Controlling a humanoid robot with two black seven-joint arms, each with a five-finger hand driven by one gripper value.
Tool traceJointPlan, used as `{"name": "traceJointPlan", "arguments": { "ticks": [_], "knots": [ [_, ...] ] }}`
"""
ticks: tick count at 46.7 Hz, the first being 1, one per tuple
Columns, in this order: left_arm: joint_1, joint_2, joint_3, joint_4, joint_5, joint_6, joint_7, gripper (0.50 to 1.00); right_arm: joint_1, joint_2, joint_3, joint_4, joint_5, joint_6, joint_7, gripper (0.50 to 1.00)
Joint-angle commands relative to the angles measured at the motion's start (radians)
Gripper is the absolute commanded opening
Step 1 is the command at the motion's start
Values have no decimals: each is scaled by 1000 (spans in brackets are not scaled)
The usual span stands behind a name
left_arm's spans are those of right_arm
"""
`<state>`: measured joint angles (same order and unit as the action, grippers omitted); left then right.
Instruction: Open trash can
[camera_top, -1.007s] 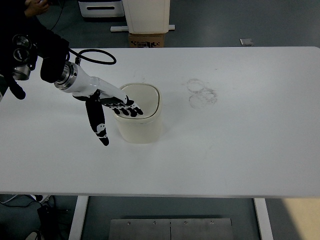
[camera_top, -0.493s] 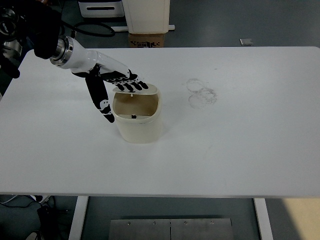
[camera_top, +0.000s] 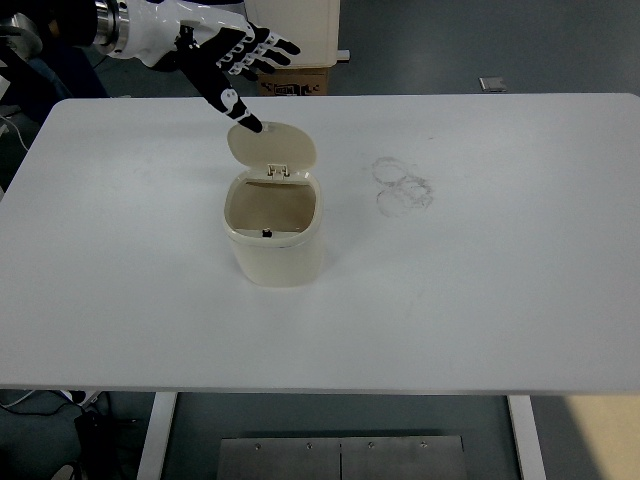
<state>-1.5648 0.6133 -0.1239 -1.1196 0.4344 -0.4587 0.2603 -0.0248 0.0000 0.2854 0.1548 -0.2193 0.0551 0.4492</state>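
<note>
Below the near edge of the bench (camera_top: 480, 330) a metal plate (camera_top: 340, 458) is showing on the floor, cut off by the bottom of the picture, and a white bench leg (camera_top: 153, 437) is standing at its left. A tangle of dark cables (camera_top: 45, 435) is lying in the near left corner of the view, partly hidden under the bench.

The cream trash can (camera_top: 275, 240) is standing on the bench left of its middle, nearer the far edge than the near one. Its mouth is showing open, with a small dark spot inside on the near wall. The lid (camera_top: 272, 145) is standing tilted back from a hinge on the far rim. To the right of the can, well apart from it, faint ring-shaped smudges (camera_top: 403, 185) are marking the bench top; what made them is hard to tell.

The left robot hand (camera_top: 222, 55) is hanging over the far edge of the bench, its fingers spread and holding nothing. One dark fingertip (camera_top: 245, 122) is pointing down at the lid's far edge; whether it is touching cannot be told. The arm is cut off by the top left edge.

Beyond the far edge a cardboard box (camera_top: 295, 80) is sitting on the floor, half hidden by the bench, with a white cabinet (camera_top: 293, 30) behind it.
</note>
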Motion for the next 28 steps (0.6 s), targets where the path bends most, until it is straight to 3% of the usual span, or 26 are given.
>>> {"name": "traceJointPlan", "arguments": {
  "ticks": [1, 7, 13, 20, 28],
  "knots": [
    [38, -21, -36, 14, -26, 69, -26, 1000, 0, 0, 0, 0, 0, 0, 0, 991],
    [103, -55, -100, 78, -33, 167, -61, 1000, 0, 0, 0, 0, 0, 0, 0, 991],
    [190, -116, -190, 182, -26, 210, -96, 1000, 0, 0, 0, 0, 0, 0, 0, 991],
    [258, -175, -276, 303, -36, 201, -107, 1000, 0, 0, 0, 0, 0, 0, 0, 991],
    [348, -247, -399, 475, -39, 138, -187, 1000, 0, 0, 0, 0, 0, 0, 0, 991]
  ]
}}
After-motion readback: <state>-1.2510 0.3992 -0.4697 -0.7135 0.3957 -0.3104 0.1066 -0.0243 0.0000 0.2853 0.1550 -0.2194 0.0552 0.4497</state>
